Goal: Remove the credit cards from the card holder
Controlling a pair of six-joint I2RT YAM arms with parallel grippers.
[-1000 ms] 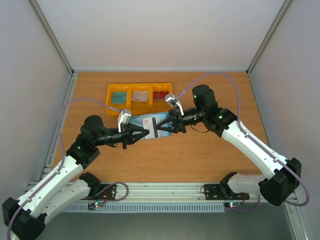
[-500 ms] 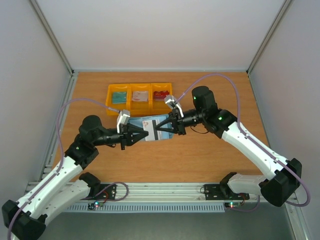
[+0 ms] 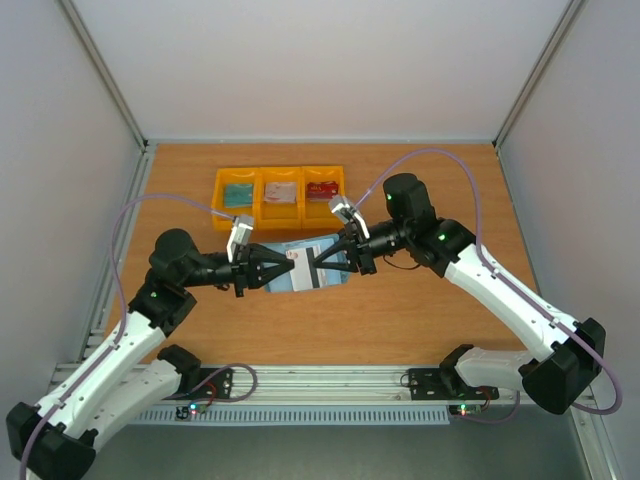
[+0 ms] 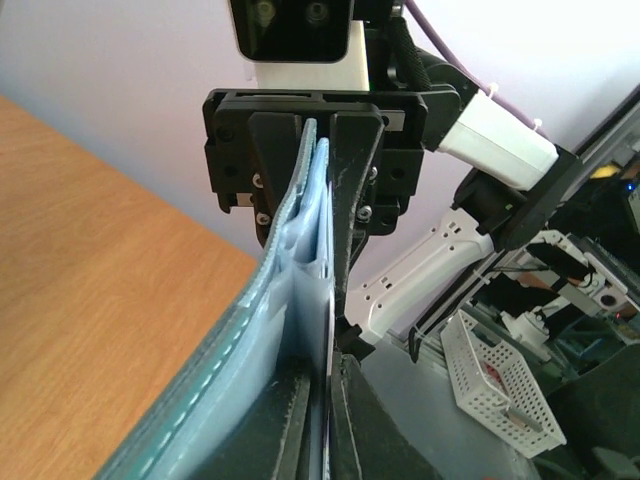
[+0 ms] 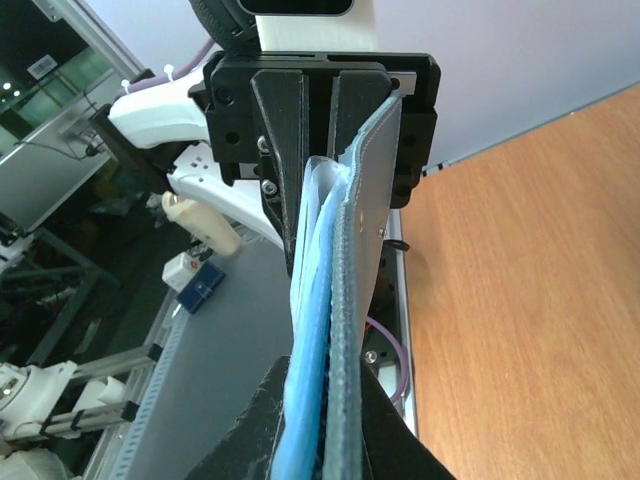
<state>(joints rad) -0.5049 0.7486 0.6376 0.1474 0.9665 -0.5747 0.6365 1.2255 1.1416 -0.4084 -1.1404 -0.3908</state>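
The teal card holder [image 3: 300, 246] hangs over the desk [image 3: 430, 310], just in front of the yellow bins [image 3: 280, 171] (credit cards [image 3: 283, 192] lie inside). The left fingers [image 4: 352, 420] and right fingers [image 5: 255, 435] pinch its opposite ends.

card holder [image 4: 262, 330] cut off below, credit cards [image 5: 312, 240] — mostly hidden inside

- Your desk [image 3: 420, 320] is an orange-brown wood-grain top, with pale walls [image 3: 60, 200] on its left, right and far sides.
- Directly on it you have three yellow bins [image 3: 285, 214], touching in one row, near the far edge and left of centre.
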